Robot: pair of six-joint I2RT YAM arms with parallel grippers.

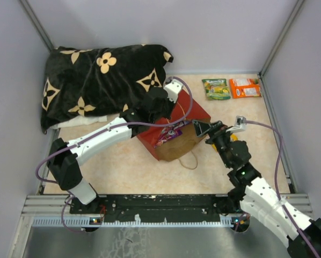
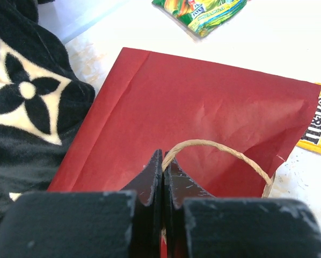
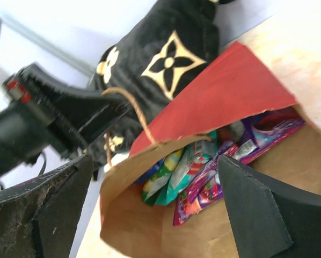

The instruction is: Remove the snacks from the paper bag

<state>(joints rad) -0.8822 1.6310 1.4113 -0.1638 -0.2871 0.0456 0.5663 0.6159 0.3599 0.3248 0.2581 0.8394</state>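
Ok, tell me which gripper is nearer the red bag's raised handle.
Left. The left gripper is shut on the raised handle; the right gripper is open, facing the paper bag, off that handle.

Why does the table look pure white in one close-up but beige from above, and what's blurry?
Left wrist view: strong light washes the table out to white, and the left gripper looks soft near the lens. Top view: even light, beige surface, faint shadows. Right wrist view: the open right gripper is fairly sharp; snacks inside the paper bag are blurrier.
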